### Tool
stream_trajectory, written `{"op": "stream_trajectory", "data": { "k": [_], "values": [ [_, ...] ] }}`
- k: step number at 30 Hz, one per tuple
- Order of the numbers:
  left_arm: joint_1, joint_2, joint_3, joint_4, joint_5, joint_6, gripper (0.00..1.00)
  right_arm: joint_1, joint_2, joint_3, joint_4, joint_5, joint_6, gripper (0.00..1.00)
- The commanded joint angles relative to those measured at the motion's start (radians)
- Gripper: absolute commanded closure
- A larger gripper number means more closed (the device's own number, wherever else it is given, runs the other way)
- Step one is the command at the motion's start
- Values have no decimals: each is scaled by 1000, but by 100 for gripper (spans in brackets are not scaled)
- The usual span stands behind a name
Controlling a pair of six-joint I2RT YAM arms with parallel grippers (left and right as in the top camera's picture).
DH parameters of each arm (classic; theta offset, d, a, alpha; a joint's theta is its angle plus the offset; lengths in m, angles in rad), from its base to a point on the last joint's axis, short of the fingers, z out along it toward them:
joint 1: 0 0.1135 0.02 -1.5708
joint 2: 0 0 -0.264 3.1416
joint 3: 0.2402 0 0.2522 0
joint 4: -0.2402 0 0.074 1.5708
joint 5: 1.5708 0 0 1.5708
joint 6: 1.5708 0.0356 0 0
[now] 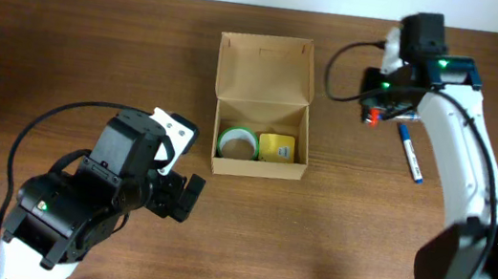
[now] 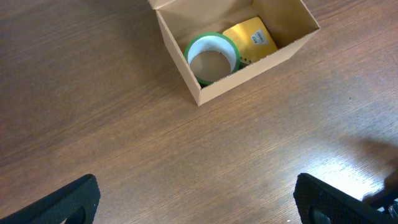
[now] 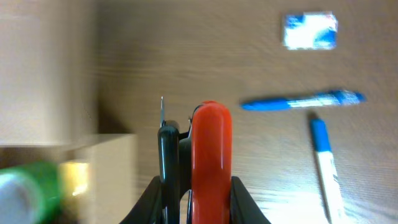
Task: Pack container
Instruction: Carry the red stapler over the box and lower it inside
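The container [image 1: 260, 169] is a small, plain brown cardboard box, rectangular and unmarked, standing upright on the tabletop [image 1: 98, 43] near the far edge, about midway along it and well away from both side edges. It is open: the hinged lid flap [image 1: 266, 65] is folded back on the far side, its inner face up, still joined along the rear wall. Its long sides run parallel to the far edge. Inside, side by side on the floor, lie a green tape roll [image 1: 238, 142] at left and a yellow pack [image 1: 277, 147] at right
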Motion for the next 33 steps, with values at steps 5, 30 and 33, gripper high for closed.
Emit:
{"op": "stream_trajectory", "data": {
  "k": [5, 30, 33],
  "values": [
    [2, -12, 18, 3, 15, 16, 0, 203, -88, 26, -24, -53, -50, 88],
    [2, -12, 18, 3, 15, 16, 0, 430, -63, 21, -39, -53, -324, 93],
    [2, -12, 18, 3, 15, 16, 0, 430, -51, 21, -39, -51, -394, 93]
  ]
}}
